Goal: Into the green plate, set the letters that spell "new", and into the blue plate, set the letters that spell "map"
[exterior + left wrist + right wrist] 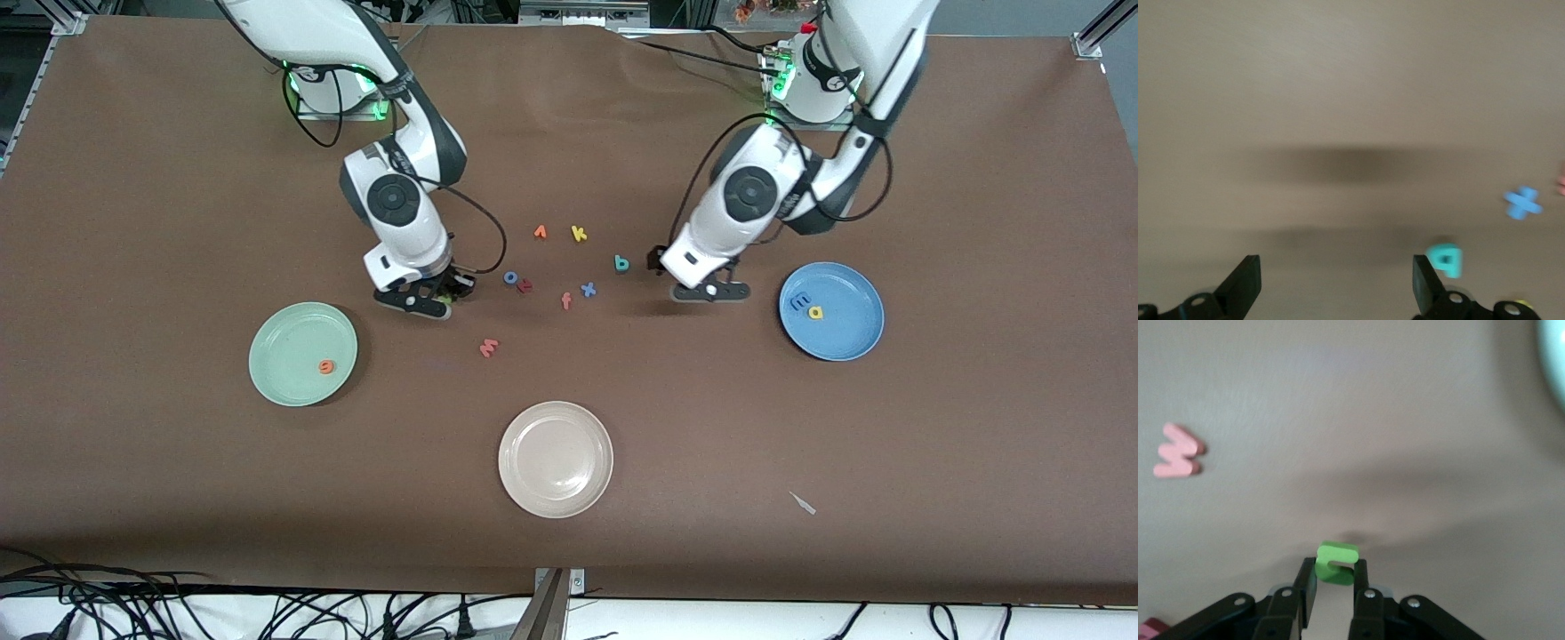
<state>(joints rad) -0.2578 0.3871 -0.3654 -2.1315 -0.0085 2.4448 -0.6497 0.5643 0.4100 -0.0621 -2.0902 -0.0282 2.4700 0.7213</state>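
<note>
My table (978,160) is covered in brown. Lying directly on it: green plate (284,356), blue plate (849,333), cream plate (556,498). Loose letters between my arms: orange letter (540,232), yellow k (579,234), teal p (621,263), blue o (510,277), dark red letter (524,286), salmon f (566,301), blue x (588,289), salmon w (489,348). A small pale scrap (803,503) lies nearest the front camera.

From the front view we look down steeply from high across the table (178,498) toward both arm bases, far enough off to take in the whole spread around the cream plate (556,459). Our left wrist view rides close over bare tabletop near the teal p (1445,259), a letter the front view shares (621,262). Our right wrist view sits closer still, facing down; it shares the salmon w (1178,451) with the front view (489,348).
</note>
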